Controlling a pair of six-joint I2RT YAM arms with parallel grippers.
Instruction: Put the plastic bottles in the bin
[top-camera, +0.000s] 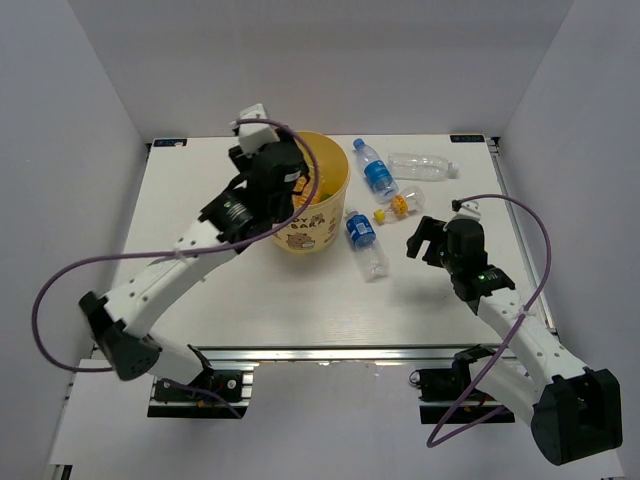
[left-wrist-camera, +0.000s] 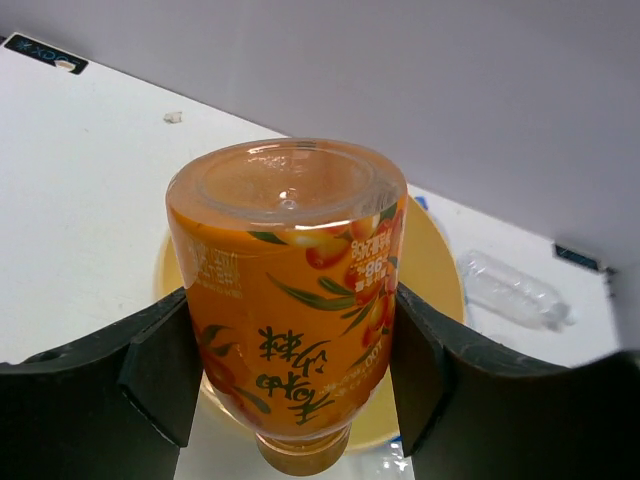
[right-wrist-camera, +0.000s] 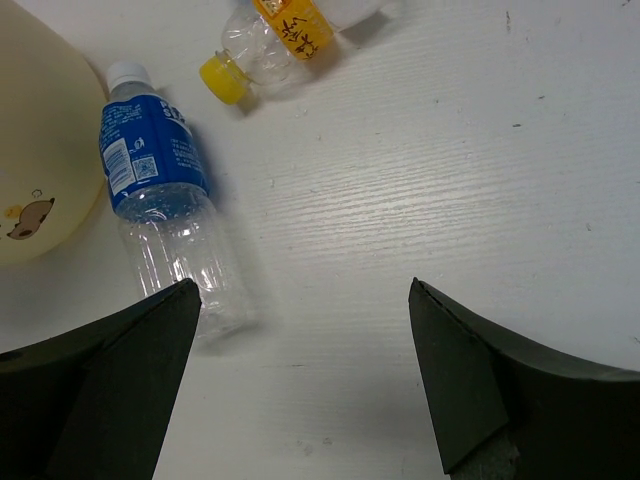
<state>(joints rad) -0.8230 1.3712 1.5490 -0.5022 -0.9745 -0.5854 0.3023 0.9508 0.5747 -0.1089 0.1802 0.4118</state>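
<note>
My left gripper (top-camera: 285, 185) hangs over the yellow-orange bin (top-camera: 312, 234), shut on an orange bottle (left-wrist-camera: 290, 290) held upside down, cap down. The bin's rim (left-wrist-camera: 432, 262) shows behind the bottle. My right gripper (top-camera: 428, 240) is open and empty above the table, to the right of a blue-labelled clear bottle (top-camera: 364, 240) that lies beside the bin. That bottle (right-wrist-camera: 165, 200) lies left of the open gripper (right-wrist-camera: 305, 330) in the right wrist view. A yellow-capped bottle (top-camera: 400, 207), a second blue-labelled bottle (top-camera: 375, 172) and a plain clear bottle (top-camera: 422, 165) lie further back.
The white table (top-camera: 280, 300) sits between grey walls on three sides. The bin's wall (right-wrist-camera: 35, 150) shows at the left of the right wrist view, the yellow-capped bottle (right-wrist-camera: 265, 45) at its top. The plain clear bottle (left-wrist-camera: 510, 290) lies to the right of the bin.
</note>
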